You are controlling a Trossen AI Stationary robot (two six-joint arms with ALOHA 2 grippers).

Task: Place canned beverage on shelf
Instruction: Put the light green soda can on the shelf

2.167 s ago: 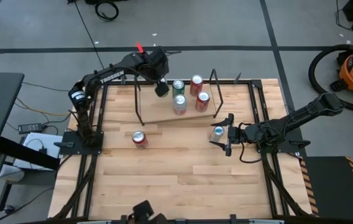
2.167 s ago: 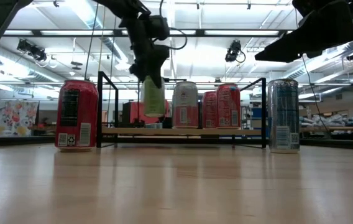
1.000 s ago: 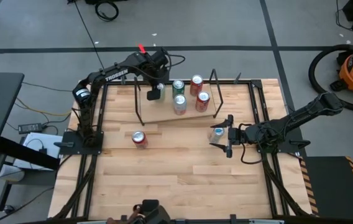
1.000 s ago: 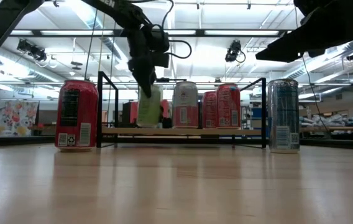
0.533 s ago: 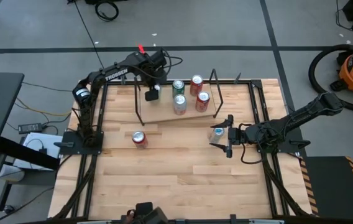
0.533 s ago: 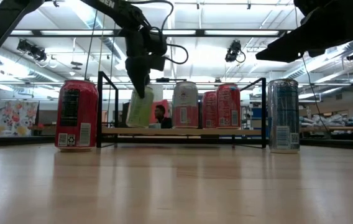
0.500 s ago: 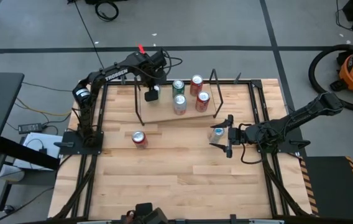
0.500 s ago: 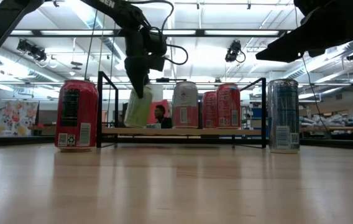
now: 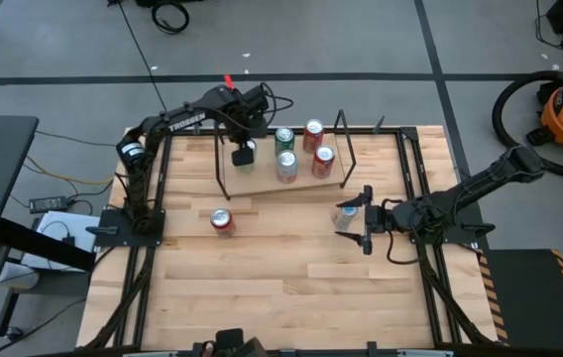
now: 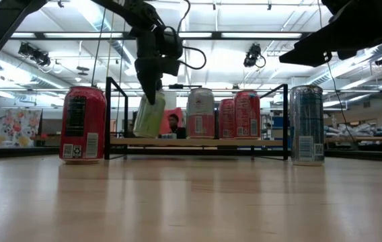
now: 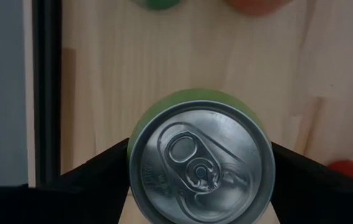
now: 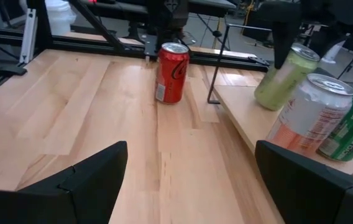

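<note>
Left end effector (image 9: 244, 156): reaches down over the shelf (image 9: 262, 180), clamped on the green can (image 10: 149, 115).
Green can: pale, tilted.
Right end effector (image 9: 363, 220): apart, high over the counter (image 9: 291, 278).

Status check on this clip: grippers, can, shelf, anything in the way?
Left gripper shut on light green can, tilted over shelf left end. Right gripper open and empty, well above the table. Four cans already on the shelf to the right; none touching.
</note>
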